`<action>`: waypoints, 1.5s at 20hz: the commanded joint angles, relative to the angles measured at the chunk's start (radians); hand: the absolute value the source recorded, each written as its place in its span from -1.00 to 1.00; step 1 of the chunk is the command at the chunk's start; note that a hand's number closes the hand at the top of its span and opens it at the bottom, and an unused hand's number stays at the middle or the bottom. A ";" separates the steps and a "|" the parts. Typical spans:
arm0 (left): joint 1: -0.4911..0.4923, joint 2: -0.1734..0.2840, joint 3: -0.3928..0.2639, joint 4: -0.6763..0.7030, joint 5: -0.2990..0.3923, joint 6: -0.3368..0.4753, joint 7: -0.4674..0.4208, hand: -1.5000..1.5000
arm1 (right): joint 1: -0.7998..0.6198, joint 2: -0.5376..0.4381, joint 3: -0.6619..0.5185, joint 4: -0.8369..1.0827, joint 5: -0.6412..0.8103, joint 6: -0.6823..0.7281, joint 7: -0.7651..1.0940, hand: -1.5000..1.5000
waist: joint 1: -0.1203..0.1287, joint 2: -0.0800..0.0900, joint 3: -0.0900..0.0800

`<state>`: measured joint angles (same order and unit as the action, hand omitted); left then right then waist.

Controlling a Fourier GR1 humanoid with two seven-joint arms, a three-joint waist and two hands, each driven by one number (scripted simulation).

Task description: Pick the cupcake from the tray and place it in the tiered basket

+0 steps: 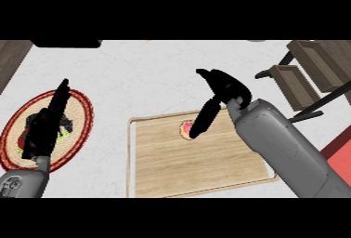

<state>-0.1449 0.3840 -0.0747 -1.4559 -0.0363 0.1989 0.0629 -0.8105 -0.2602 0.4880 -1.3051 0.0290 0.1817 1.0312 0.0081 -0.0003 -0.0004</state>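
The cupcake (185,128), pink-topped with an orange rim, sits near the far edge of the wooden tray (198,162). My right hand (221,90) hangs over the tray's far right part, open, its thumb (203,121) reaching down beside the cupcake and partly hiding it. The tiered basket (305,74), brown wooden shelves on a black frame, stands at the far right. My left hand (48,121) rests open at the left, fingers straight, over a round plate.
A round plate (79,111) with a red patterned rim lies at the left under my left hand. A red surface (341,155) shows at the right edge. White counter (151,79) spreads between the plate, tray and basket.
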 commanded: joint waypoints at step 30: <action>-0.025 -0.051 0.106 0.069 -0.057 -0.092 -0.046 0.00 | 0.162 0.168 0.040 -0.028 0.329 0.103 0.078 -1.00 | -0.008 0.000 0.000</action>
<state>-0.1591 0.3370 0.0074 -1.4348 -0.0942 0.1257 0.0596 -0.6712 -0.1105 0.5495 -1.3351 0.3285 0.2427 1.0448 0.0032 -0.0003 -0.0003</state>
